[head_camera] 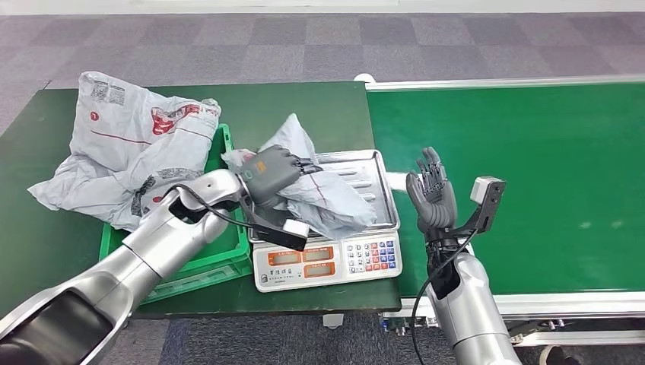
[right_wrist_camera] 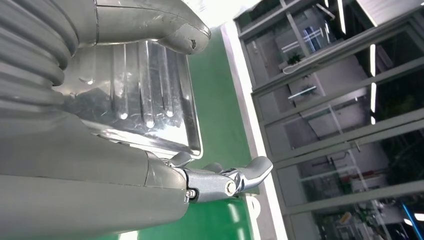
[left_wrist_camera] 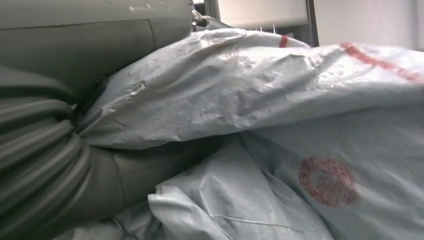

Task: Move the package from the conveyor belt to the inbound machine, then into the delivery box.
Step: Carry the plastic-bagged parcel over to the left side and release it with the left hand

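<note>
Dark green table [head_camera: 319, 106] beside a brighter green conveyor belt [head_camera: 532, 175]; grey checked carpet behind. One scale [head_camera: 327, 258] with ribbed steel tray [head_camera: 378, 171]. One crinkled grey plastic package [head_camera: 323, 194] lies on the tray, left hand [head_camera: 272, 173] gripping it. Two more packages [head_camera: 129, 144] heaped over a green crate [head_camera: 220, 258]. Right hand [head_camera: 432, 194] upright over the belt's edge, fingers spread, holding nothing.

Two silver metal arms end in dark grey many-fingered hands, left hand [head_camera: 272, 172] and right hand [head_camera: 431, 196], each with ribbed grey wrist covers, black cables and a white-capped camera bracket behind the hand.
</note>
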### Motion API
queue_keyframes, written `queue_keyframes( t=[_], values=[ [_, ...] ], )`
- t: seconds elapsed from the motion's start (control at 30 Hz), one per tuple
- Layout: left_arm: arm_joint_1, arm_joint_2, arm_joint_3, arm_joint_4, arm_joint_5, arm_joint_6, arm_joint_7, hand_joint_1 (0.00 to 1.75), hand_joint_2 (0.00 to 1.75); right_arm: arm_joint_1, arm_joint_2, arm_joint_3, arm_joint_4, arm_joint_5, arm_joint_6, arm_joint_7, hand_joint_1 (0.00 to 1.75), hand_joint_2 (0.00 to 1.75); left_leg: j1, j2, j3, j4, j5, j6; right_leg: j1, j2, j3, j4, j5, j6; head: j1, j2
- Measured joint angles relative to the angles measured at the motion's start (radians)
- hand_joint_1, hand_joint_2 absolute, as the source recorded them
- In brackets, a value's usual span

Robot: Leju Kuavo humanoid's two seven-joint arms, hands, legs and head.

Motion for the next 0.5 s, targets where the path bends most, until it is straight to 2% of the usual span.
queue_keyframes(
  t=[0.2,0.5],
  values=[
    [-0.024,0.09,0.117,0.045,-0.06,0.125,-0.036,1.75,1.75,0.005,-0.001,-0.002,0.0,-0.012,-0.017,-0.008,0.0,1.75,0.001,0.001,-0.001,0.0,0.002,-0.003,0.001,0.001,-0.003,0.001,0.001,-0.002,0.0,0.0],
    [-0.071,0.145,0.244,0.064,-0.064,0.156,-0.02,1.75,1.75,0.006,-0.001,-0.002,0.0,-0.015,-0.025,-0.008,0.0,1.75,0.002,0.0,-0.002,0.0,0.002,-0.003,0.001,0.001,-0.003,0.002,0.001,-0.002,0.0,0.0]
  ],
)
